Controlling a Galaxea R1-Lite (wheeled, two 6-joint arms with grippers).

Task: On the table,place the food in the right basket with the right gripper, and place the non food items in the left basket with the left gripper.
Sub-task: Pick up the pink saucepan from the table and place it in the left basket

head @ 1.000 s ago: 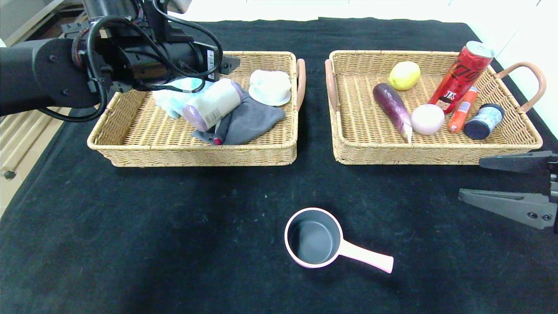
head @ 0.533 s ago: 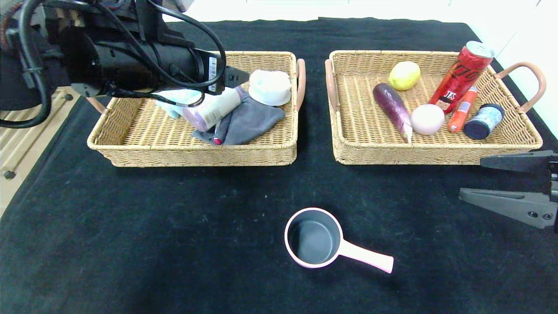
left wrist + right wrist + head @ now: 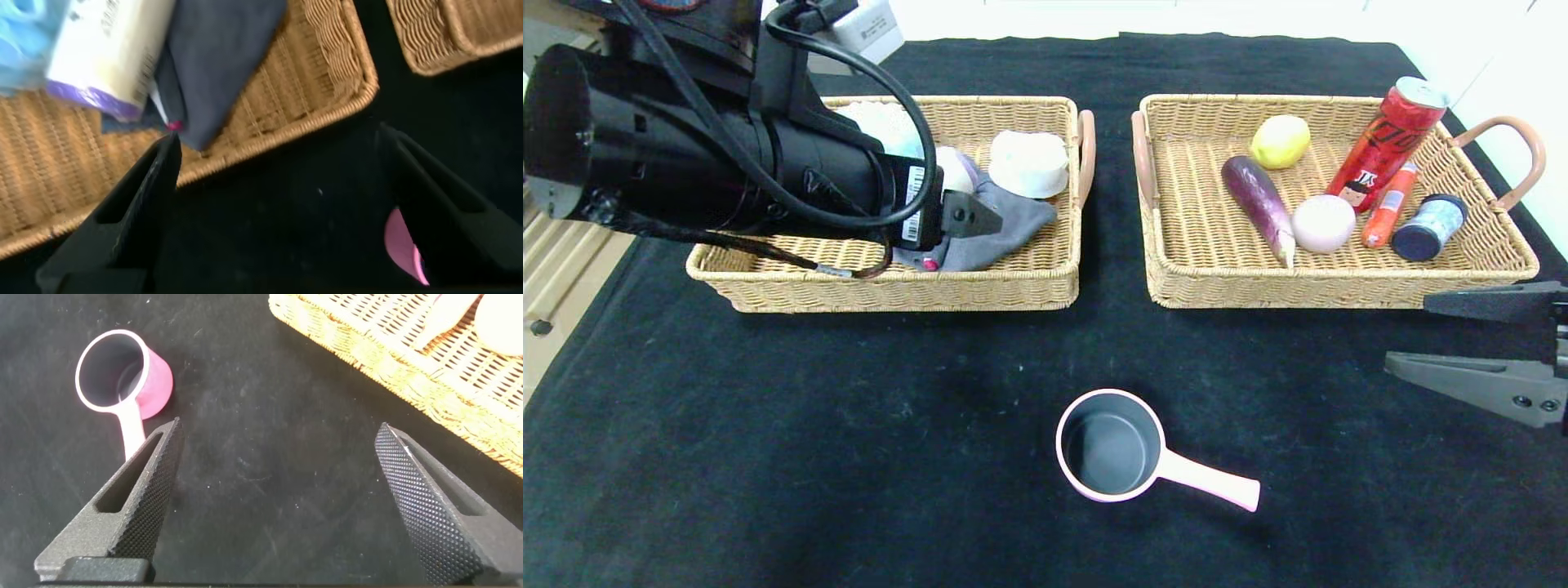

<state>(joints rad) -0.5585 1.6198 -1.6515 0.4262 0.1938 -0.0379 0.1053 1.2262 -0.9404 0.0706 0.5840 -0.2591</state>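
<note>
The pink saucepan [image 3: 1111, 445] stands alone on the black cloth [image 3: 768, 457], handle pointing right; it also shows in the right wrist view [image 3: 122, 371]. My left gripper [image 3: 980, 219] is open and empty above the left basket's front rim [image 3: 1013, 278]; its wrist view [image 3: 278, 135] shows the lilac bag roll [image 3: 106, 49] and blue pouf [image 3: 16, 41] in that basket. The right basket [image 3: 1339, 290] holds the red can [image 3: 1388, 139], peach ball [image 3: 1323, 223] and eggplant [image 3: 1258, 200]. My right gripper [image 3: 1409, 335] is open and empty, in front of the right basket.
The left basket also holds a grey cloth [image 3: 1005, 224] and a white cap [image 3: 1029, 163]. The right basket also holds a lemon [image 3: 1281, 140], an orange tube [image 3: 1388, 204] and a dark-lidded jar [image 3: 1429, 227]. The table's left edge is near my left arm.
My left arm has swung from over the back of the left basket towards its front rim, gripper empty. The right arm and the saucepan have not moved.
</note>
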